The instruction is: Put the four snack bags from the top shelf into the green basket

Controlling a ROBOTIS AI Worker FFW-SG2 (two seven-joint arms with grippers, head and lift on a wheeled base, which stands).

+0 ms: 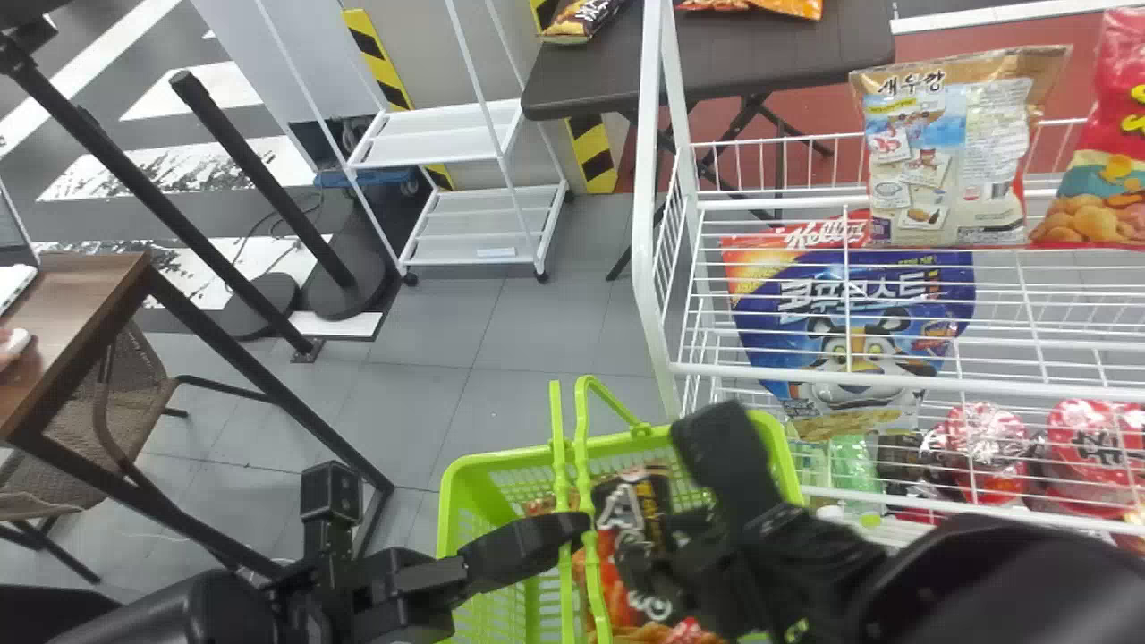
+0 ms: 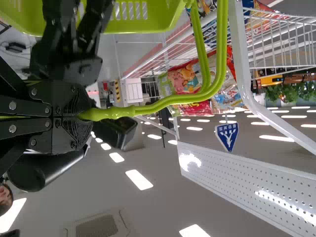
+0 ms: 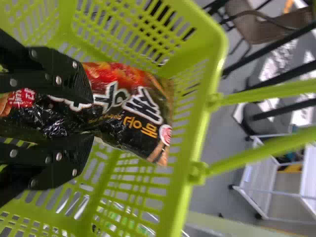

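My left gripper (image 1: pixel 572 529) is clamped around the green basket's handles (image 1: pixel 586 447); in the left wrist view the same gripper (image 2: pixel 81 116) has the handle bars (image 2: pixel 143 109) between its fingers. My right gripper (image 1: pixel 648 559) is inside the green basket (image 1: pixel 479 510), at a black-and-red snack bag (image 1: pixel 660 501). In the right wrist view the gripper (image 3: pixel 91 118) pinches that bag (image 3: pixel 133 106), which reaches past the fingertips towards the basket's wall. Orange-red packaging (image 1: pixel 617 586) shows lower in the basket. On the rack stand a beige snack bag (image 1: pixel 948 161) and a red one (image 1: pixel 1105 179).
The white wire rack (image 1: pixel 657 268) rises right behind the basket. A blue cereal bag (image 1: pixel 850 331) shows through its wires, with red packs (image 1: pixel 984 447) lower down. A wooden table (image 1: pixel 80 313) is at the left, a dark table (image 1: pixel 760 54) behind.
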